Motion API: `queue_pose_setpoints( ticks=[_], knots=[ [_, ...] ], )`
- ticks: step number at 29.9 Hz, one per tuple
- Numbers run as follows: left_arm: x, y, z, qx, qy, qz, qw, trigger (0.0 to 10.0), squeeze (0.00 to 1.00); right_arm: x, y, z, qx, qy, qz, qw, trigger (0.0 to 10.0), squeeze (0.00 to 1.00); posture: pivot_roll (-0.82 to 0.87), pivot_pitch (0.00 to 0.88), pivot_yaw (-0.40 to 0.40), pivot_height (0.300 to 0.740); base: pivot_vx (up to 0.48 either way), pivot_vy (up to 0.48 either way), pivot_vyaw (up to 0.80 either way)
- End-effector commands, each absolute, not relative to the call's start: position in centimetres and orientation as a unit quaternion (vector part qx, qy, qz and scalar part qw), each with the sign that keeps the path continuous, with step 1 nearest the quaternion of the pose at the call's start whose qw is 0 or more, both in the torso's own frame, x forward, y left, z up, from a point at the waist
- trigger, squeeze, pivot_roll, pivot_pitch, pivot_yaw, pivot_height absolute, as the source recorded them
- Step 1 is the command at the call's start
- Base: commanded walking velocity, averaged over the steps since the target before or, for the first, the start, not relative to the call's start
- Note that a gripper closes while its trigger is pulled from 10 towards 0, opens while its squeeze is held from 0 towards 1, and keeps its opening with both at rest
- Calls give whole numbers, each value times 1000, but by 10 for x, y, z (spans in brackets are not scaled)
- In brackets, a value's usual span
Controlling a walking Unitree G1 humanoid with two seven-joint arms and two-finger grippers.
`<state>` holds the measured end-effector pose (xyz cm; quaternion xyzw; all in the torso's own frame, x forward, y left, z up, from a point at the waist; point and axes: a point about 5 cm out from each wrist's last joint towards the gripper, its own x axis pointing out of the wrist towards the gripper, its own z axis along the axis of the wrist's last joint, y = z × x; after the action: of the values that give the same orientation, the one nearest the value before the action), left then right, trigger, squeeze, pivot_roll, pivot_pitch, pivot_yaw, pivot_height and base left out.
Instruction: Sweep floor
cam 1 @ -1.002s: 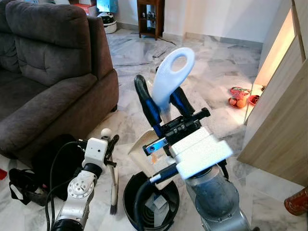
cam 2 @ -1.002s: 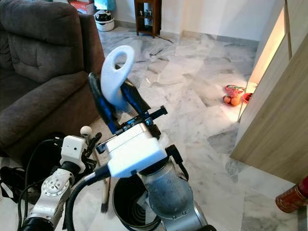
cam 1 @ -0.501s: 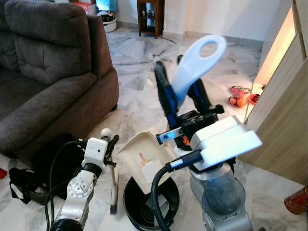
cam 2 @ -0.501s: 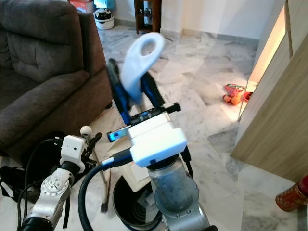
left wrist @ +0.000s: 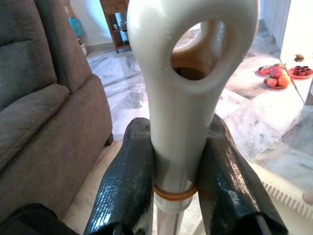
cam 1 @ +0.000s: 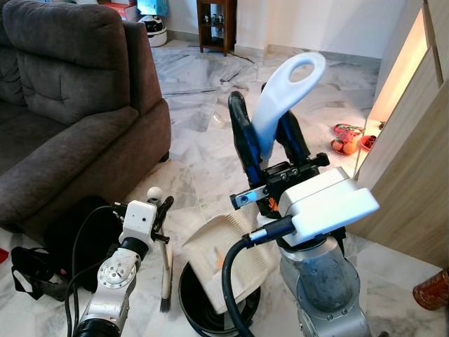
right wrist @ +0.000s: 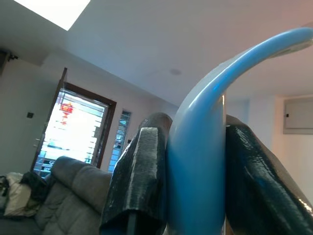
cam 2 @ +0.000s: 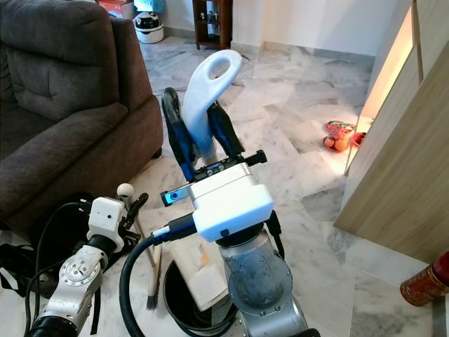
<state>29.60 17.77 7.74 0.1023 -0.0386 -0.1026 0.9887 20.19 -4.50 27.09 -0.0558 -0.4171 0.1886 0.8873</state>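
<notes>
My right gripper is shut on the pale blue loop handle of a cream dustpan. The pan hangs tilted over the mouth of a round black bin on the floor, with a small orange scrap on it. In the right wrist view the blue handle sits between both black fingers. My left gripper is shut on a small brush, held upright with its dark bristles down beside the bin. The left wrist view has the brush's cream loop handle clamped between the fingers.
A brown sofa fills the left. A black bag with cables lies at its foot. A wooden cabinet stands on the right, with a tray of fruit and a red can on the marble floor.
My right gripper swung the dustpan handle up and to the right, and the pan tipped and now covers most of the bin's mouth. The left arm and brush stayed still.
</notes>
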Motion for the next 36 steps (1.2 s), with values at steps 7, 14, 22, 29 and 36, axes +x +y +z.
queue_pose_setpoints(
  ticks=[7,14,22,29,36],
  knots=[
    [301,182,88,111,-63,-97,987,10000,0,196,-43,278,-55,-439,196,875,10000,0,55,51,57,740,0,0,0],
    [300,182,88,113,-63,-97,987,10000,0,202,-48,277,-78,-437,164,881,10000,0,58,49,55,740,0,0,0],
    [301,181,88,113,-62,-99,987,10000,0,232,-81,274,-111,-408,65,904,10000,0,57,40,57,740,0,0,0],
    [301,179,87,112,-63,-101,987,10000,0,247,-107,276,-103,-401,-2,910,10000,0,59,22,60,740,0,0,0],
    [301,179,88,112,-63,-102,986,10000,0,254,-122,275,-138,-405,-34,903,10000,0,60,13,61,740,0,0,0]
  ],
)
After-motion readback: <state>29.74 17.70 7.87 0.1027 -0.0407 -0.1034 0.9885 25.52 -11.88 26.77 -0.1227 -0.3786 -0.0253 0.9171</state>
